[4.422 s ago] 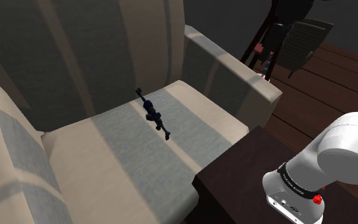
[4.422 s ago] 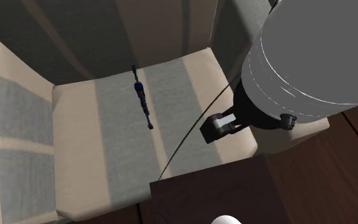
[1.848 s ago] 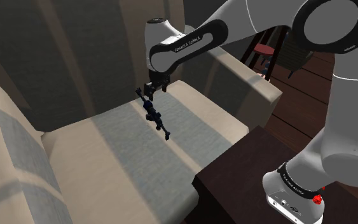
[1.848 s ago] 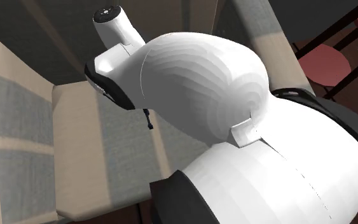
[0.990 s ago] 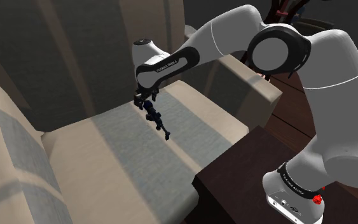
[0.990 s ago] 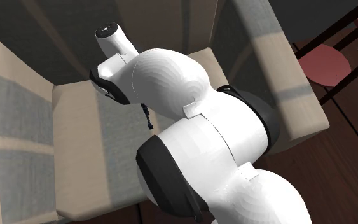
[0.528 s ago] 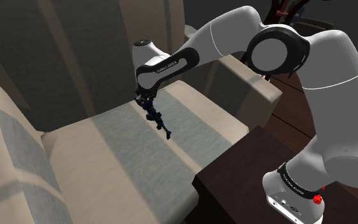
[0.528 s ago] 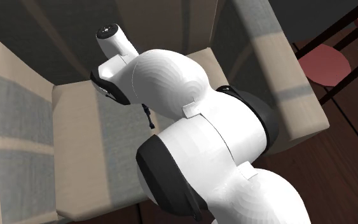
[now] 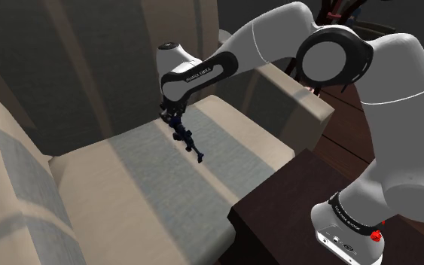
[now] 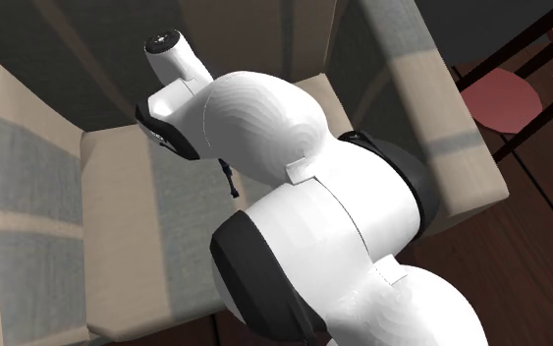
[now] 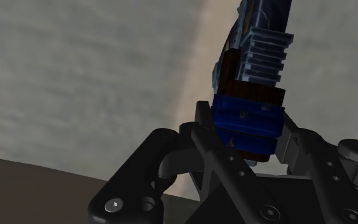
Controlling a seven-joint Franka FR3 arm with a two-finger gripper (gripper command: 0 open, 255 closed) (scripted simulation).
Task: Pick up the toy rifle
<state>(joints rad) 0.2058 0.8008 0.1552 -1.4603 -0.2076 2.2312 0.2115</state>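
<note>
The toy rifle (image 9: 187, 140) is small, dark blue and black, over the grey stripe of the sofa seat (image 9: 142, 188). My black gripper (image 9: 174, 114) points down and is shut on the rifle's rear end, near the sofa back; the barrel slants down toward the seat's front. In the wrist view the fingers (image 11: 203, 137) clasp the blue and brown butt of the rifle (image 11: 254, 95), with the gripper (image 11: 250, 137) above the striped cushion. In the second exterior view the white arm hides most of it; a short piece of the rifle (image 10: 229, 183) shows beside the arm.
The sofa's armrest (image 9: 278, 90) rises at the shoulder view's right of the seat, its tall backrest (image 9: 89, 68) behind. A dark wooden stand (image 9: 293, 214) carries the arm's base. Dark chairs (image 9: 346, 45) and a round stool (image 10: 500, 98) stand on the wooden floor beyond.
The fingers have closed on the rifle's rear end. The hand has since risen a little, and the rifle has shifted slightly with it.
</note>
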